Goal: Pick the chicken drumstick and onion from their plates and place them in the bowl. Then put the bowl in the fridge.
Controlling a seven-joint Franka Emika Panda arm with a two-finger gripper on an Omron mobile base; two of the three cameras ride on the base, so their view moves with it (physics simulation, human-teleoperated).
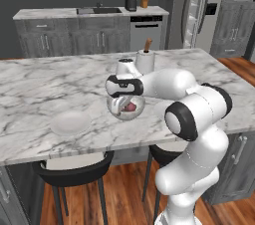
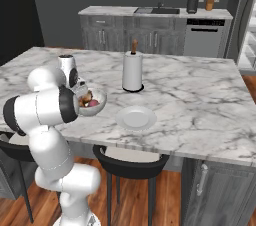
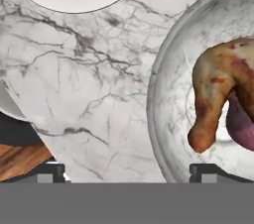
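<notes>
The speckled bowl (image 1: 127,109) stands on the marble island near its front edge. Inside it lie the golden-brown chicken drumstick (image 3: 216,94) and the reddish-purple onion (image 3: 240,126), which touch each other. My gripper (image 3: 129,172) is open and points down at the bowl's (image 3: 171,69) near rim, one fingertip (image 3: 49,171) outside over the counter and the other over the inside. In the left base view the gripper (image 1: 118,103) hangs over the bowl. Two bare white plates show: one (image 1: 70,122) left of the bowl, one (image 2: 135,118) right of it. The fridge (image 1: 216,0) stands at the back right.
A paper towel roll (image 1: 145,61) stands upright behind the bowl. The island's front edge runs close below the bowl, with dark stools (image 1: 74,171) tucked under it. A back counter with a sink (image 1: 99,11) lies beyond.
</notes>
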